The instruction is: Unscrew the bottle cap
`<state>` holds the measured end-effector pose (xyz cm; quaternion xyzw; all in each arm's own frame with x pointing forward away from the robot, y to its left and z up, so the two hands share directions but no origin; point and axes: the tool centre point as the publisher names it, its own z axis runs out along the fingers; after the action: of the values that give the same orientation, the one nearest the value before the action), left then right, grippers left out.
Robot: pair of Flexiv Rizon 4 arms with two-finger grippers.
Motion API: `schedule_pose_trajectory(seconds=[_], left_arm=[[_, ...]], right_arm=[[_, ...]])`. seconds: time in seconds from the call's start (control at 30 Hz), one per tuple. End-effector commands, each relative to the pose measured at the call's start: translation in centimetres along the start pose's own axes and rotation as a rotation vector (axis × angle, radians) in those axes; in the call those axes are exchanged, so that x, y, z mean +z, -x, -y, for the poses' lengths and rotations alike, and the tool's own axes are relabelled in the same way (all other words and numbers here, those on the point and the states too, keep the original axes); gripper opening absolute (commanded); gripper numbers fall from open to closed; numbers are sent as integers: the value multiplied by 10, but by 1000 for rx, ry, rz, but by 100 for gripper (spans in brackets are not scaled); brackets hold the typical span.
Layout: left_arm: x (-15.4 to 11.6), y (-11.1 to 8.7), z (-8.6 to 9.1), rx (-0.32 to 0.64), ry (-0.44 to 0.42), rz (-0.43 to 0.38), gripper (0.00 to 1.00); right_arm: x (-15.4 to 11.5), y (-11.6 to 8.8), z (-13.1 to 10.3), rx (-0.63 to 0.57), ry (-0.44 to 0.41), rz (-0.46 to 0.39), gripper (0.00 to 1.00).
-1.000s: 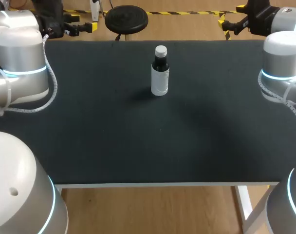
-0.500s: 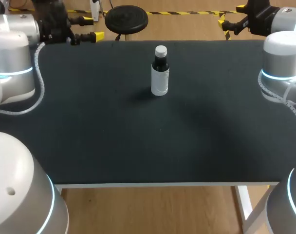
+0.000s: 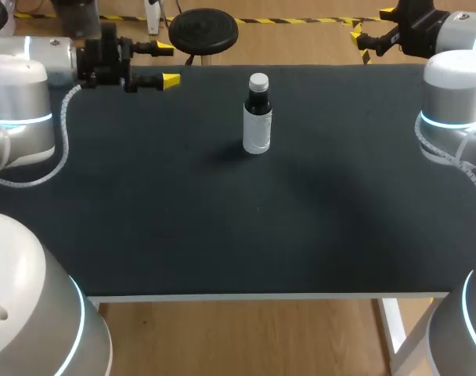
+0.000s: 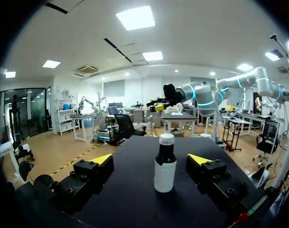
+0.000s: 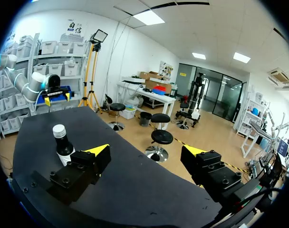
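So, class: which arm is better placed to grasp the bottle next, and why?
Probably the left. The open left gripper faces the bottle, which stands ahead, centred between its fingers. The right gripper, also open, points past the bottle, off the table.

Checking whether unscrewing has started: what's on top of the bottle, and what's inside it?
A white cap sits on the bottle, with nothing touching it. Dark contents show at the neck; the white label hides the rest.

A table (image 3: 183,235) with a dark, matte black top, a thin white front edge and a white leg (image 3: 392,333) below.
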<state>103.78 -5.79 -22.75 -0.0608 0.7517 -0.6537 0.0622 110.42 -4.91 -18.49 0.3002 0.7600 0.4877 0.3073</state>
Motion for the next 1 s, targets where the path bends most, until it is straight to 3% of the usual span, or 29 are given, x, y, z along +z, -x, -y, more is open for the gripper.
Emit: schedule_pose_trajectory(seconds=[0.03,0.5,1.0], left_arm=[[19,7,-14,-8,-18,-98,100],[74,-7,-36,-5,-42,-163,100],[117,-23,-38,-4,-48,-227,100]], right_arm=[[0,0,0,0,0,-1,100],[0,0,0,0,0,-1,100],[0,0,0,0,0,-1,100]])
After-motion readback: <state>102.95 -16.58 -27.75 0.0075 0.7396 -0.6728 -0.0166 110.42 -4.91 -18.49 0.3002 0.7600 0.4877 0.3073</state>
